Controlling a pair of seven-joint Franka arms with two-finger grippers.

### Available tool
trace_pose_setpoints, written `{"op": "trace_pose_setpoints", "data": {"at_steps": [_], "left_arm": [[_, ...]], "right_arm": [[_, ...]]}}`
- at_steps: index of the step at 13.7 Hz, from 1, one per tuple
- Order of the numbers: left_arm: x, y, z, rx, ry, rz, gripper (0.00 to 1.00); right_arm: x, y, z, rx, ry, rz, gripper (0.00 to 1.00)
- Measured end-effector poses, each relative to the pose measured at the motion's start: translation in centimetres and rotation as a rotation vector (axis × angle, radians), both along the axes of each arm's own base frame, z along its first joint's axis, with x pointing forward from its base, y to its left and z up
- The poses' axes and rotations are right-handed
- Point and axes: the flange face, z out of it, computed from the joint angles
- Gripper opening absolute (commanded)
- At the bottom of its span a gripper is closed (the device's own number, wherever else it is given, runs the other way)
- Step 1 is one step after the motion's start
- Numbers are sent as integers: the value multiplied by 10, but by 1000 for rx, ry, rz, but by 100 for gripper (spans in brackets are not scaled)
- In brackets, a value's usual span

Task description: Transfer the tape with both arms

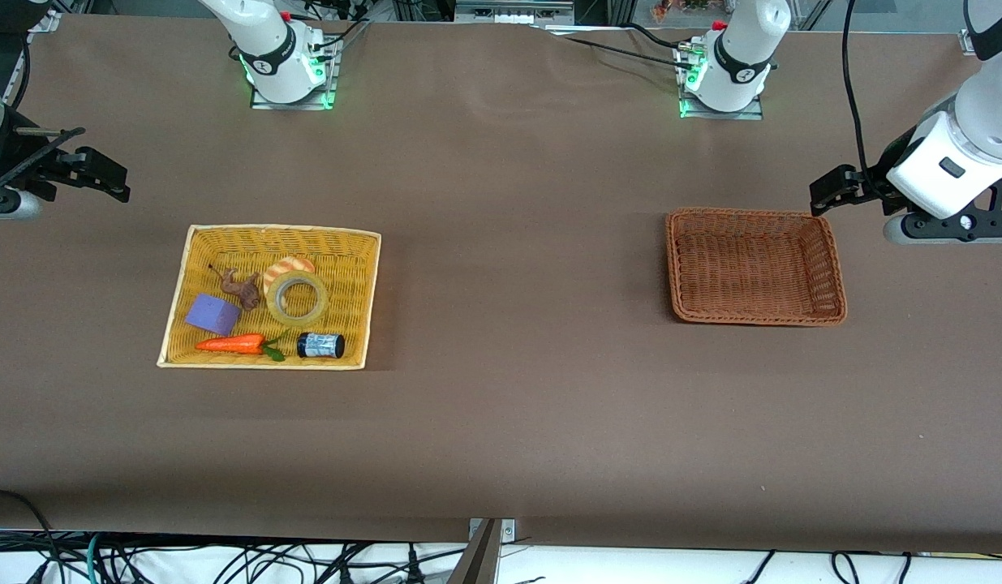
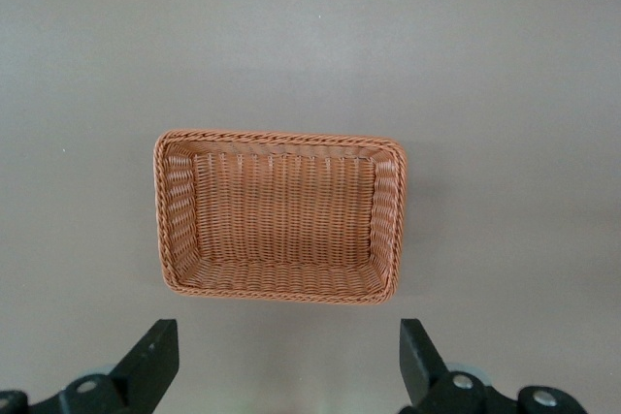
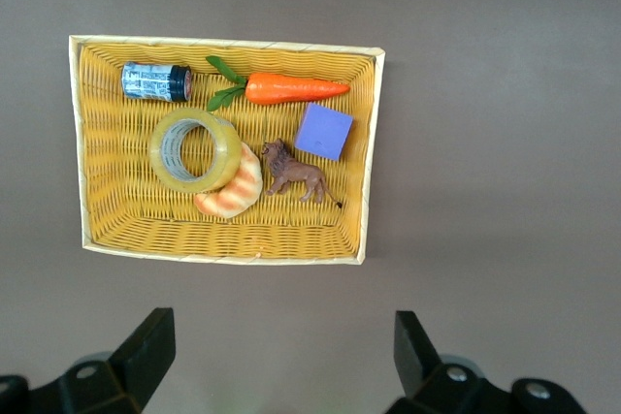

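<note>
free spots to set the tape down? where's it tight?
Free: the brown basket holds nothing, and bare table spans between it and the yellow basket. Tight: there the tape leans on the croissant, with lion, can and carrot beside it.

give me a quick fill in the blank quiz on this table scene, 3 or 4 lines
1. The ring-shaped roll of yellowish translucent tape lies in the ____ wicker basket.
2. The reddish-brown wicker basket holds ____.
3. The tape leans against the orange-striped ____ toy.
4. The left hand and right hand both have their fingers ____.

Missing words: yellow; nothing; croissant; open
</note>
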Motion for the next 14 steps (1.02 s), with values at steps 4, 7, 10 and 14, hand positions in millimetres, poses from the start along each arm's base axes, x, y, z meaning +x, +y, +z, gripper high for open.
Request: {"op": "trace_pose_setpoints", "data": {"at_steps": [4,7,10,14], "left_arm": [[1,4,-1,1,4,8,100],[0,4,-1,1,5,8,100],[0,4,-1,1,6,8,100],[0,4,-1,1,7,7,100]], "right_arm": [[5,-1,-5,0,8,-2,100],[6,-1,-4,1,4,-1,100],[6,-1,-4,1,4,-2,100],[6,-1,-4,1,4,-2,100]]}}
